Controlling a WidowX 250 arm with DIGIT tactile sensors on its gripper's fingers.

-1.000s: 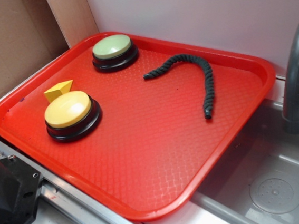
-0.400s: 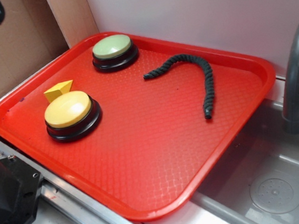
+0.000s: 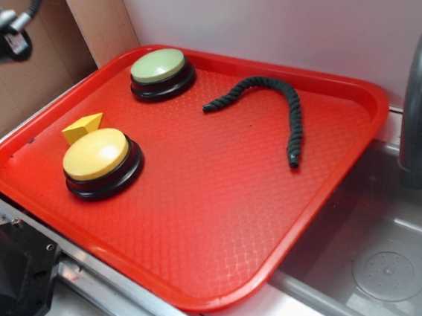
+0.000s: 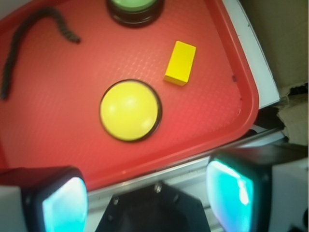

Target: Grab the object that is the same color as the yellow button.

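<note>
I see my gripper (image 4: 147, 198) with its jaws open and holding nothing; both fingers (image 4: 58, 200) show at the bottom of the wrist view, above the near-left edge of the red tray (image 3: 225, 224). The small yellow block (image 3: 82, 128) lies on the tray at the left side, just behind the yellow button (image 3: 96, 154). The green button (image 3: 159, 66) stands farther back, and a dark rope (image 3: 265, 100) lies to the right.
</note>
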